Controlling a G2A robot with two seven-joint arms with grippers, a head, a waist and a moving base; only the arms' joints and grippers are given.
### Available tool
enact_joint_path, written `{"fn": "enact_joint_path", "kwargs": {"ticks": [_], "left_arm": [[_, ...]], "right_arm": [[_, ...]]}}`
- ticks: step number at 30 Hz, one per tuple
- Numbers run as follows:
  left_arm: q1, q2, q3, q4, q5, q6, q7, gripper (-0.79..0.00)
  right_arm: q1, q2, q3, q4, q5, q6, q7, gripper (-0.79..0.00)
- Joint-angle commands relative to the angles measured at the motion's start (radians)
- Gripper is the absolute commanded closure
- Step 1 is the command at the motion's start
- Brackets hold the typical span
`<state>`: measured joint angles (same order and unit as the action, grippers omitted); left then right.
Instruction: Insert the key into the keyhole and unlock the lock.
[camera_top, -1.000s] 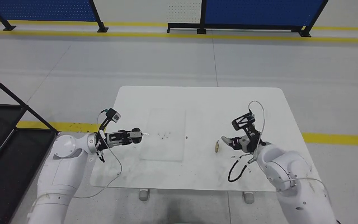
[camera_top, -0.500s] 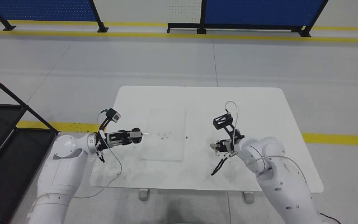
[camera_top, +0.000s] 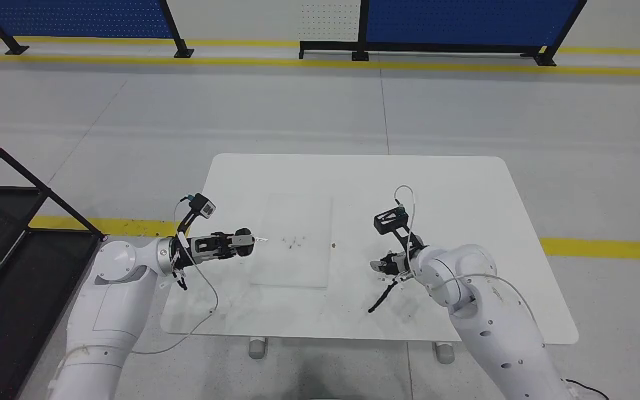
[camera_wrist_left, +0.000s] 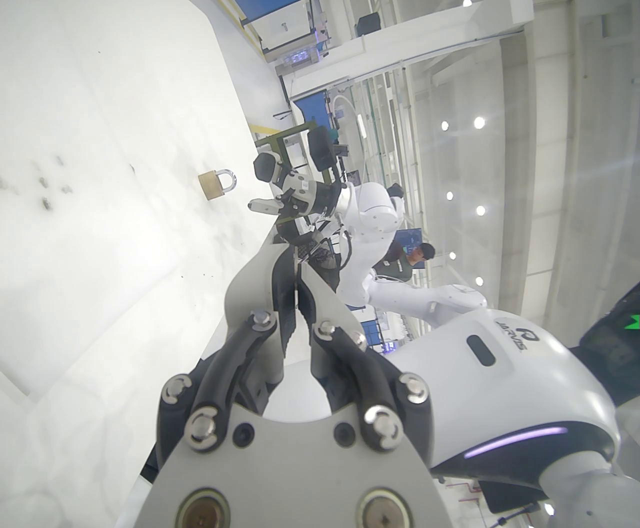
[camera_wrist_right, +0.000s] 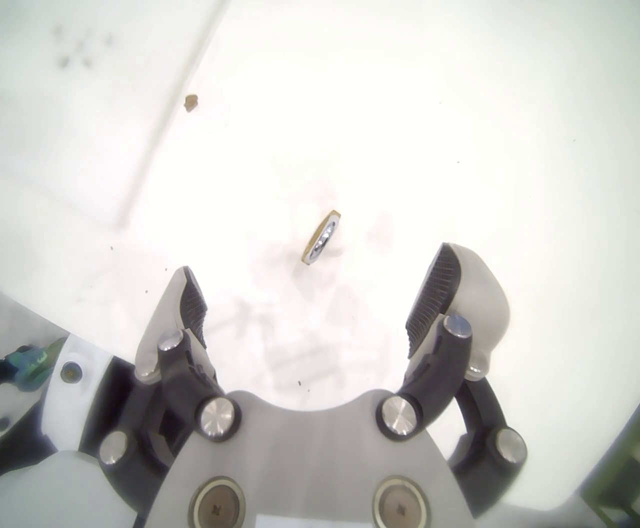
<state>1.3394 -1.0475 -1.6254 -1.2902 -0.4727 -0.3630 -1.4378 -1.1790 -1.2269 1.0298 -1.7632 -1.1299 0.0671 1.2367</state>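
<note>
Currently one lock lies on the counter, just ahead of the spread right tool. Left tool is pressed together, well apart; can't tell if it pinches anything.

The white table is carrying a thin white mat with dark specks dotting it. A small brown crumb is sitting just beside the mat's right edge. A brass padlock is lying farther right of it.
</note>
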Motion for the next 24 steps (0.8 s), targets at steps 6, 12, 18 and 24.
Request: {"fn": "enact_joint_path", "kwargs": {"ticks": [6, 12, 18, 24], "left_arm": [[0.0, 0.0, 0.0, 0.0, 0.0, 0.0, 0.0, 0.0], [0.0, 0.0, 0.0, 0.0, 0.0, 0.0, 0.0, 0.0], [0.0, 0.0, 0.0, 0.0, 0.0, 0.0, 0.0, 0.0], [0.0, 0.0, 0.0, 0.0, 0.0, 0.0, 0.0, 0.0]], "right_arm": [[0.0, 0.0, 0.0, 0.0, 0.0, 0.0, 0.0, -0.785], [-0.008, -0.001, -0.02, -0.004, -0.043, -0.006, -0.022, -0.785], [0.038, -0.014, -0.054, -0.007, -0.027, 0.045, 0.095, -0.785], [0.137, -0.037, -0.087, 0.074, 0.043, 0.124, 0.241, -0.785]]}}
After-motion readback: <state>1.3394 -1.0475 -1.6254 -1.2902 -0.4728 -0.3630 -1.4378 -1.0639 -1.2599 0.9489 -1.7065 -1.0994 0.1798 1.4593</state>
